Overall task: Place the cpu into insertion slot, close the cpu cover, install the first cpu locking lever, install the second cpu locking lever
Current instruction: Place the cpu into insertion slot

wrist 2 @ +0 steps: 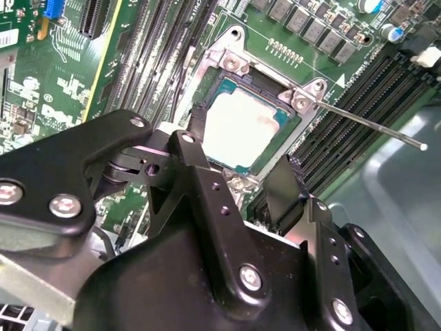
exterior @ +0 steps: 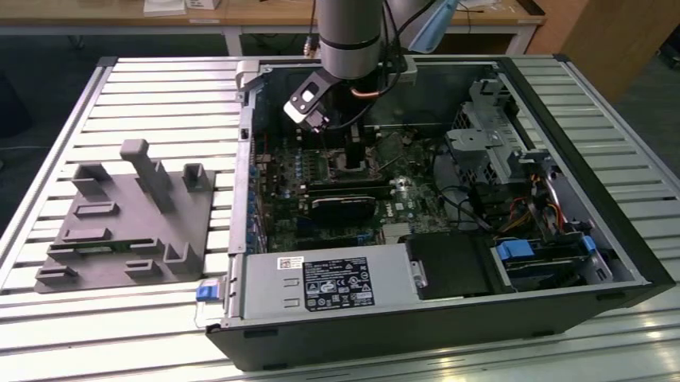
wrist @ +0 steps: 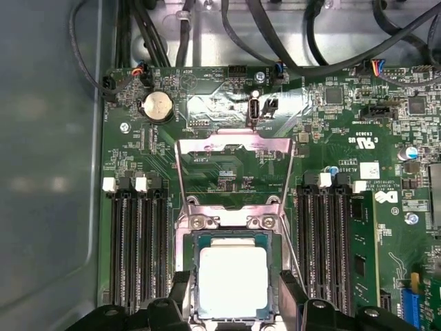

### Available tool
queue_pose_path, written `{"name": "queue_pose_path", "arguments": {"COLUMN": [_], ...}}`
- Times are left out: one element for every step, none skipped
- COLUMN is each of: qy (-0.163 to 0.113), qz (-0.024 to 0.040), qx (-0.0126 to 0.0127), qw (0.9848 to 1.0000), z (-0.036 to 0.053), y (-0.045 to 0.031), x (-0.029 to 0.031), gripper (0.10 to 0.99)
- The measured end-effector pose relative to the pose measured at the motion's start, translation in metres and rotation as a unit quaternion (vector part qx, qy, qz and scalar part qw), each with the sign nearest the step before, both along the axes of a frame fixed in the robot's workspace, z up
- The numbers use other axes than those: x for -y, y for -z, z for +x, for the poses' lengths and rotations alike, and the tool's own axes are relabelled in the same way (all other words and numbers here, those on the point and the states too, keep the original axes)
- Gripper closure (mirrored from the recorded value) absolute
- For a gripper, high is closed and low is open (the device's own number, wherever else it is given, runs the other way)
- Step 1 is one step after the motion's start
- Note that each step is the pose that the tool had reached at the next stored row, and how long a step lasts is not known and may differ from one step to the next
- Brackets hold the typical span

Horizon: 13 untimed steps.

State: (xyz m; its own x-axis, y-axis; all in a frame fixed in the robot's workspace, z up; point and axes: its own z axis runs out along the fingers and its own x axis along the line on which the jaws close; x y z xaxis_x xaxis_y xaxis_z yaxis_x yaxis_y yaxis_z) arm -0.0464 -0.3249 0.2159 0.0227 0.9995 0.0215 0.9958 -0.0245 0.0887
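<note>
Currently we find the cpu point(wrist: 232, 279) seated in the insertion slot point(wrist: 184, 241), gripper point(wrist: 236, 296) jaws spread wide astride it, cpu cover point(wrist: 207, 143) open; a finger brushing the chip could unseat it.

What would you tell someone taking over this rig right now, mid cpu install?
Gripper: open, its fingers on either side of the cpu, not gripping it.
Cpu: lying flat in the insertion slot.
Cpu cover: swung open on its hinge, away from the slot.
Locking lever: one thin rod sticks out free beside the slot, unlatched.
Done: cpu placed.
Left: cover not closed, levers not installed.
</note>
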Motion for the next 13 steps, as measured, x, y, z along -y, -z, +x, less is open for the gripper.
{"name": "queue_pose_path", "arguments": {"qy": [0.0,0.0,0.0,0.0,0.0,0.0,0.0,0.0,0.0,0.0,0.0,0.0,0.0], "qz": [0.0,0.0001,0.0001,0.0001,0.0001,0.0,0.0,0.0,0.0,0.0,0.0,0.0,0.0], "qx": [0.0,0.0001,0.0001,0.0001,0.0001,0.0,0.0,0.0,0.0,0.0,0.0,0.0,0.0], "qw": [1.0,1.0,1.0,1.0,1.0,1.0,1.0,1.0,1.0,1.0,1.0,1.0,1.0], "z": [0.0,0.0,0.0,0.0,0.0,0.0,0.0,0.0,0.0,0.0,0.0,0.0,0.0], "y": [-0.0006,-0.0006,-0.0006,-0.0006,-0.0006,-0.0007,-0.0008,-0.0008,-0.0008,-0.0008,-0.0008,-0.0008,-0.0008], "x": [0.0,0.0,0.0,0.0,0.0,0.0,0.0,0.0,0.0,0.0,0.0,0.0,0.0], "gripper": [0.475,0.475,0.475,0.475,0.475,0.475,0.475,0.475,0.475,0.475,0.486,0.486,0.553]}}
